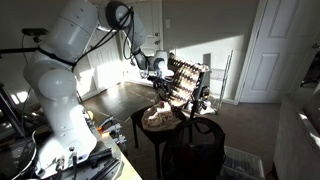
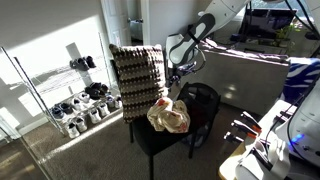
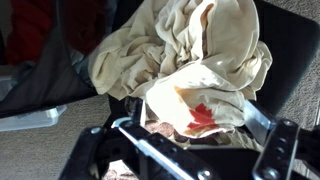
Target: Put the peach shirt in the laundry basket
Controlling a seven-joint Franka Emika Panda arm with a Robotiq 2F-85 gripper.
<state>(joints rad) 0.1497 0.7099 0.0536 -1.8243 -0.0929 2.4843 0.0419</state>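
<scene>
Peach shirt (image 3: 195,60) lies bunched mid-frame on a black chair (image 2: 150,140). End effector (image 3: 190,125) hangs over it at lower frame, jaws spread, gripping nothing.

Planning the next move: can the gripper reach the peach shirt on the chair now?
Probably yes. The gripper hangs open just above the peach shirt, which lies heaped on the chair seat; nothing covers it or stands between.

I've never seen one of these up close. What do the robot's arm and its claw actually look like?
The arm is built from fat, rounded white segments, glossy like plastic shells, with dark bands at the joints. A black cable loops out beside it. The gripper is black, with two angular fingers on linked bars.
</scene>
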